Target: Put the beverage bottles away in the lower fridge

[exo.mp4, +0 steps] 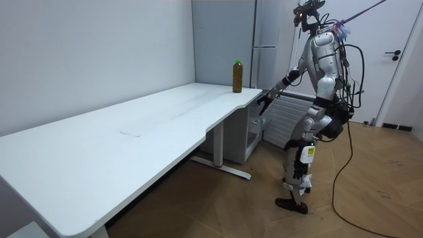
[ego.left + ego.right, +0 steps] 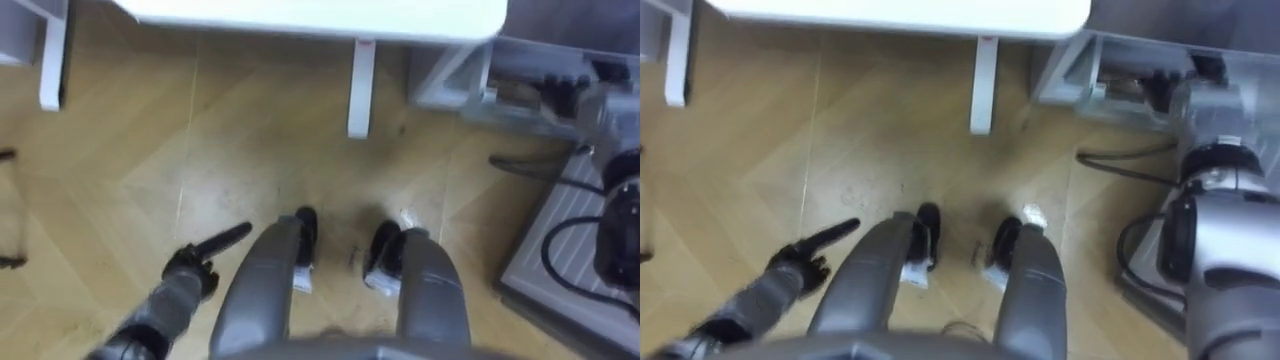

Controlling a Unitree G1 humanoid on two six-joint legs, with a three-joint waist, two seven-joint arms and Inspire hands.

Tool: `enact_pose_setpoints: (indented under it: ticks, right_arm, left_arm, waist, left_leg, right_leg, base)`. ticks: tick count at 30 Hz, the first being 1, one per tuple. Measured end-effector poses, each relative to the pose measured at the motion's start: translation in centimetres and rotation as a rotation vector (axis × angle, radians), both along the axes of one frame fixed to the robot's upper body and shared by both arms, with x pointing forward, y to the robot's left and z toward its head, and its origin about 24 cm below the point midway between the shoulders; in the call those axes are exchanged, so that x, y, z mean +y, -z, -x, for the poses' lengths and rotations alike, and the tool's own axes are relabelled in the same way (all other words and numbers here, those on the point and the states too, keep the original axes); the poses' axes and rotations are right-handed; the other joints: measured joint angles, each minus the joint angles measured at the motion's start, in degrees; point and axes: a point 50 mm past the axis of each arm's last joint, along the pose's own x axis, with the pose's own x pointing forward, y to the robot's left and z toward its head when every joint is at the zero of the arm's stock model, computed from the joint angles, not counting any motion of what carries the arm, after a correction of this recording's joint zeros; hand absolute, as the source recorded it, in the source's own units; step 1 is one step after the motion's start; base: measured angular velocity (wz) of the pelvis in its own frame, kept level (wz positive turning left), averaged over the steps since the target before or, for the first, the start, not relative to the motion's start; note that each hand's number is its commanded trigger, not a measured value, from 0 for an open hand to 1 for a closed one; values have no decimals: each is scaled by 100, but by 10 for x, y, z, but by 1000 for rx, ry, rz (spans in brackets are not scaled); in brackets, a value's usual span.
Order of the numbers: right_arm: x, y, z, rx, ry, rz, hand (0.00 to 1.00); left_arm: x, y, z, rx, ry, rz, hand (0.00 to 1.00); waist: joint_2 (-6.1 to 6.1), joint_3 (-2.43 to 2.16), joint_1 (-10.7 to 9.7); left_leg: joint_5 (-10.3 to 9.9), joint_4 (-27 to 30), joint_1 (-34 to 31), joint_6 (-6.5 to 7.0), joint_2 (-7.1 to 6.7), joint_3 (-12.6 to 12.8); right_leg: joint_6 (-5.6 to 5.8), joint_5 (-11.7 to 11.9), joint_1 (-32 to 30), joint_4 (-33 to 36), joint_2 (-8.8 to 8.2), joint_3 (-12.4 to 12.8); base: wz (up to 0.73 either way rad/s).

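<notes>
A drink bottle (image 1: 237,75) with amber liquid and a green cap stands upright at the far corner of the white desk (image 1: 132,132). I stand on the wood floor at that end of the desk, facing it, with the tall grey fridge (image 1: 268,39) behind the corner. My right arm reaches forward and its hand (image 1: 263,102) hangs just off the desk's edge, below and right of the bottle, apart from it. My left hand (image 2: 190,270) is low beside my left thigh, fingers stretched forward, holding nothing.
The desk's edge (image 2: 320,20) and its white leg (image 2: 360,90) lie straight ahead of my feet. A grey cabinet base (image 2: 450,80) stands to the leg's right. A white ribbed panel (image 2: 560,240) with dark cables lies on the floor at my right.
</notes>
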Motion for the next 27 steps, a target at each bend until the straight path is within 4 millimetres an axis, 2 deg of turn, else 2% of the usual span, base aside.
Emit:
enact_pose_setpoints:
  ticks: [3,5,8,12,15,17,21,23,24,25,26,27]
  right_arm:
    - [0,13,10,21,0,0,0]
    - [-3,25,22,38,-6,18,0]
    - [-6,34,32,54,-18,45,0]
    - [-8,47,46,78,-46,79,0]
    - [-7,61,61,88,-95,117,0]
    - [-1,75,73,107,-145,125,0]
    - [2,96,101,160,-202,139,0]
    - [8,108,117,192,-254,142,0]
    - [9,113,126,215,-275,153,0]
    - [10,121,141,269,-336,190,0]
    - [13,130,157,329,-391,215,0]
    - [16,134,163,359,-422,226,0]
  left_arm:
    - [9,5,11,31,-32,0,0]
    - [16,9,24,76,-83,10,0]
    - [20,13,37,111,-99,14,0]
    - [22,16,49,141,-90,35,0]
    - [25,18,59,173,-66,30,0]
    - [28,20,73,207,-44,22,0]
    - [31,22,84,236,-7,8,0]
    - [33,23,97,273,31,-13,0]
    - [34,23,100,284,44,-21,0]
    - [36,23,106,303,71,-37,0]
    - [38,23,112,321,95,-53,0]
    - [38,23,114,327,106,-61,0]
  waist:
    - [19,6,48]
    - [85,14,59]
    - [157,8,109]
    - [187,-3,154]
    - [169,-9,161]
    - [141,-38,139]
    - [54,-130,104]
    - [26,-161,-36]
    - [6,-190,-64]
    - [-53,-265,-74]
    - [-112,-281,-58]
    - [-142,-287,-49]
  left_leg:
    - [-1,-154,287,-2,11,-3]
    - [-6,-339,533,-11,16,-50]
    - [-6,-552,786,-16,43,-84]
    - [-1,-841,1164,-8,67,-61]
    - [69,-1205,1566,-11,44,-6]
    - [79,-1457,1923,-21,34,26]
    - [85,-1734,2369,-29,15,-10]
    - [89,-1966,2747,-34,6,-56]
    - [90,-2035,2842,-35,8,-71]
    - [90,-2151,3004,-36,7,-73]
    - [90,-2206,3166,-36,5,-66]
    - [90,-2235,3247,-36,5,-61]
  right_leg:
    - [11,-5,298,-187,17,-24]
    - [60,26,604,-443,139,-39]
    - [88,124,905,-760,218,-78]
    - [132,177,1252,-1061,217,-73]
    - [185,250,1587,-1387,290,12]
    - [198,277,1906,-1589,304,14]
    - [230,296,2376,-1906,343,-13]
    - [264,359,2835,-2270,390,-100]
    - [266,359,2930,-2326,393,-127]
    - [275,364,3083,-2428,401,-133]
    - [285,370,3240,-2504,412,-128]
    - [293,375,3329,-2552,418,-124]
  base:
    - [0]
    - [0]
    - [-3]
    - [-7]
    - [-10]
    - [-10]
    - [1]
    - [7]
    - [10]
    - [0]
    - [0]
    - [-10]
